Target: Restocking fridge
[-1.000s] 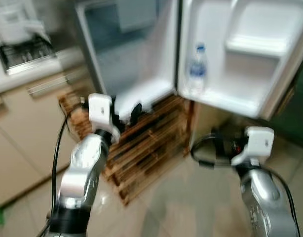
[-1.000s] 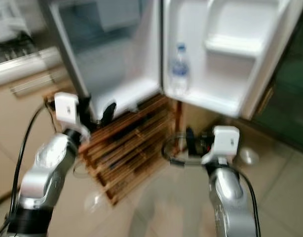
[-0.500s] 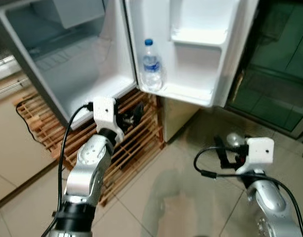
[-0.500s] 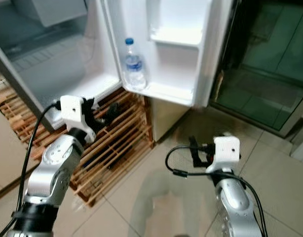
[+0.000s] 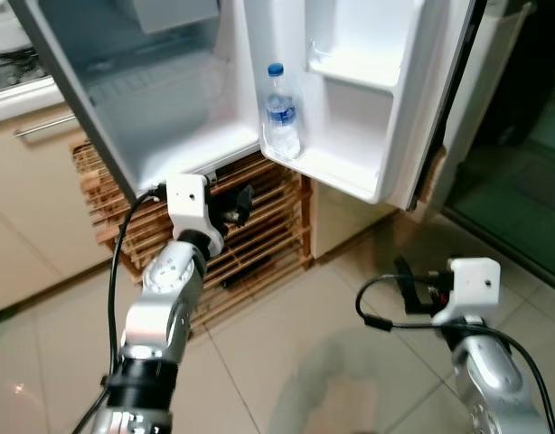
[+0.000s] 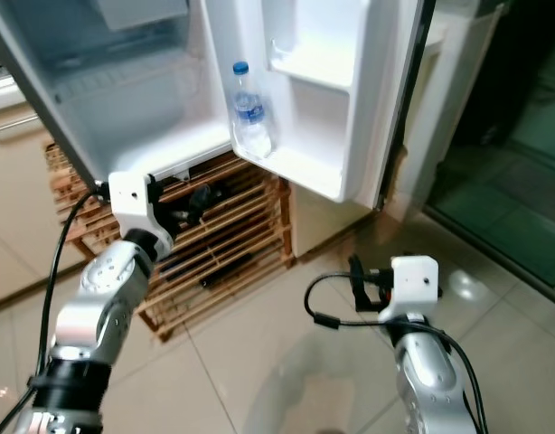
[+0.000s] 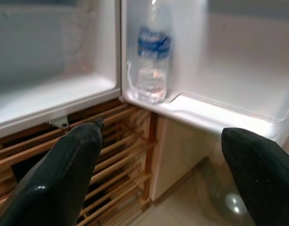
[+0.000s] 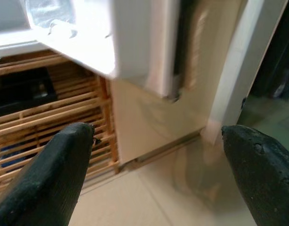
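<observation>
A white fridge (image 5: 169,108) stands open on a slatted wooden pallet (image 5: 259,226) over beige floor tiles (image 5: 286,362), with 1 clear plastic water bottle (image 5: 281,113) upright in its white door shelf (image 5: 350,172). The left gripper (image 7: 158,155) hangs wide and empty before the bottle, apart from it. The right gripper (image 8: 158,155), wide and empty too, hangs low over the tiles near a cream wall (image 6: 440,117).

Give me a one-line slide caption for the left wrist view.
Open left gripper faces a water bottle standing in the fridge door shelf, above a wooden slatted rack.
</observation>
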